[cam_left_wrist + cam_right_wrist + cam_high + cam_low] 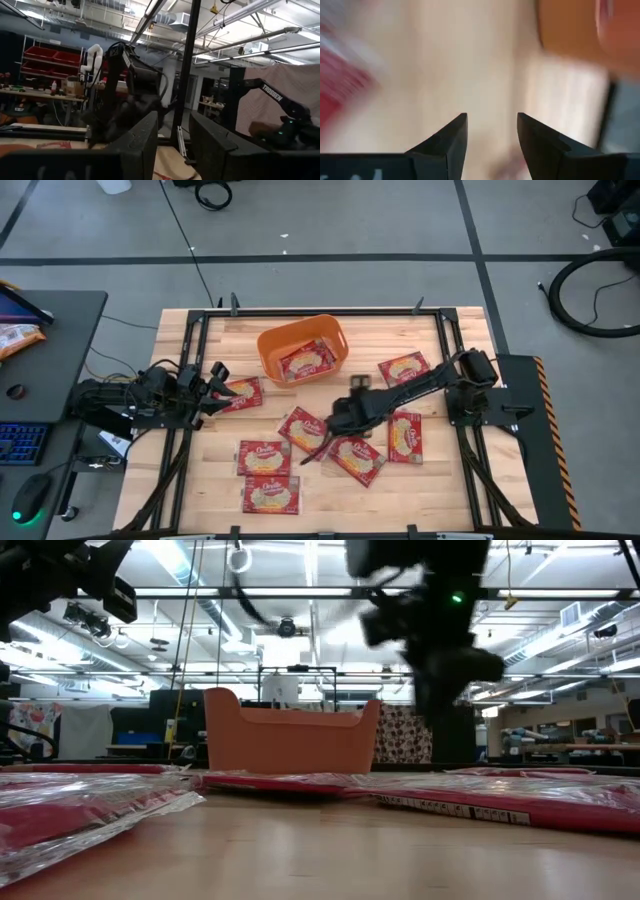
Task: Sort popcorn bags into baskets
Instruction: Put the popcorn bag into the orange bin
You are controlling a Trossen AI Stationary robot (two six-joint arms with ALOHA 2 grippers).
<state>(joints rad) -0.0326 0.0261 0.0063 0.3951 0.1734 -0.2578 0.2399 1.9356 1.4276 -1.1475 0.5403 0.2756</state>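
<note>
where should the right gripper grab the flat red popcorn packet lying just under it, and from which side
Probably from straight above, at a short edge or corner of the flat red popcorn packet. It lies flat on the wooden table, so there is no raised body to clamp. Its lower-right end sits close to another packet; the upper-left end looks freer. The right gripper, open, hovers nearby.

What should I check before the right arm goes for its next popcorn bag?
1. Right gripper empty: ok, fingers apart with nothing between them.
2. Right gripper near a bag: ok, it hangs over the bags in the table's middle, beside one.
3. Basket ready: ok, upright at the table's back, one bag already inside.
4. Left gripper out of the way: ok, at the table's left edge by another bag.
5. Exact aim on the bag: cannot tell, the right wrist view is smeared.
</note>
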